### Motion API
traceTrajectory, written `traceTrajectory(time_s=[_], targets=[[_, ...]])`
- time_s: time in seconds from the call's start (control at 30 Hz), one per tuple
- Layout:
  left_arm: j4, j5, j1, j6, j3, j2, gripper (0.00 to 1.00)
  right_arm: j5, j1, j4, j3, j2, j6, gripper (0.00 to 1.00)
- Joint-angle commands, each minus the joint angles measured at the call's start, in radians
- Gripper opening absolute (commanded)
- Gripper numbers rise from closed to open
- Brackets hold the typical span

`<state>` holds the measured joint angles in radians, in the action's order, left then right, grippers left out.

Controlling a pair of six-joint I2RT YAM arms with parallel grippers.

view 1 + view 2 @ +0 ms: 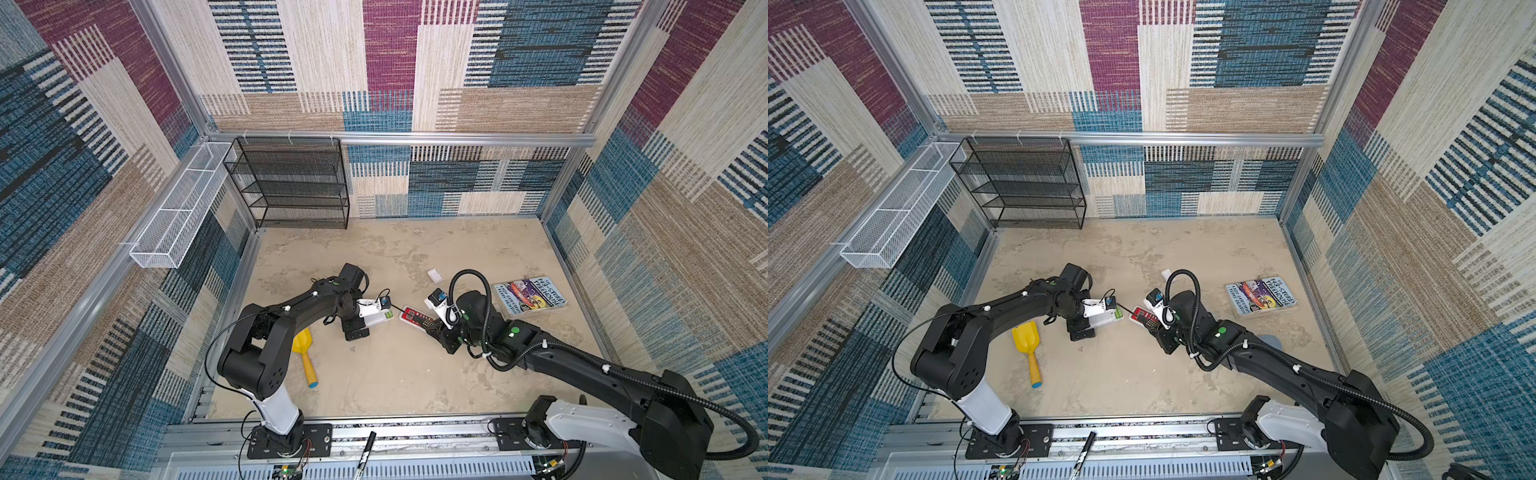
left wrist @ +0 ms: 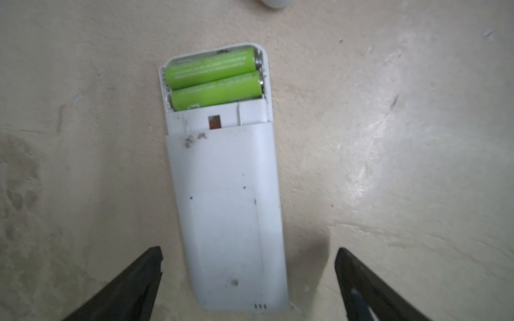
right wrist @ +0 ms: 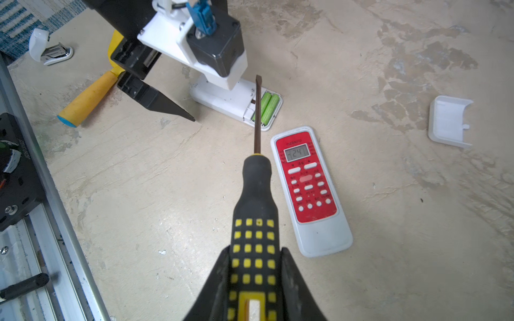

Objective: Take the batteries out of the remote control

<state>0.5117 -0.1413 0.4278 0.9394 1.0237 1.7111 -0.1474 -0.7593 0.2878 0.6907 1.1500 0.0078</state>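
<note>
A white remote control (image 2: 228, 200) lies face down on the floor, its battery bay uncovered. Two bright green batteries (image 2: 211, 68) sit side by side in the bay, also seen from the right wrist view as batteries (image 3: 267, 107). My left gripper (image 2: 248, 250) is open and straddles the remote's other end, with a gap on each side. My right gripper (image 3: 256, 248) is shut on a black-and-yellow screwdriver (image 3: 256, 194). Its shaft points over the bay. The left wrist view shows nothing touching the batteries.
A red-faced remote (image 3: 308, 189) lies face up beside the white one. The loose white battery cover (image 3: 449, 122) lies further off. A yellow scoop (image 1: 303, 349), a stapler (image 3: 51, 50), a book (image 1: 530, 297), a black wire shelf (image 1: 291, 183) and a white basket (image 1: 183, 208) surround the work area.
</note>
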Motion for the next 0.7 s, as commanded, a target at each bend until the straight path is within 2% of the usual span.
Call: traceTrajectory(time_s=[0.0,0.2,0.4,0.67], targets=[[-0.004,-0.027,-0.004,0.007,0.002,0.018,0.96,-0.02,-0.006,-0.056,-0.003,0.012,0.022,0.0],[-0.034,-0.012,-0.011,0.008,-0.001,0.045,0.86,-0.014,-0.02,-0.055,-0.004,0.034,0.035,0.0],[-0.041,0.001,-0.02,0.023,-0.013,0.05,0.71,0.006,-0.023,-0.053,-0.015,0.031,0.058,0.0],[-0.033,0.033,-0.02,0.051,-0.018,0.061,0.6,0.021,-0.025,-0.033,-0.016,0.028,0.07,0.0]])
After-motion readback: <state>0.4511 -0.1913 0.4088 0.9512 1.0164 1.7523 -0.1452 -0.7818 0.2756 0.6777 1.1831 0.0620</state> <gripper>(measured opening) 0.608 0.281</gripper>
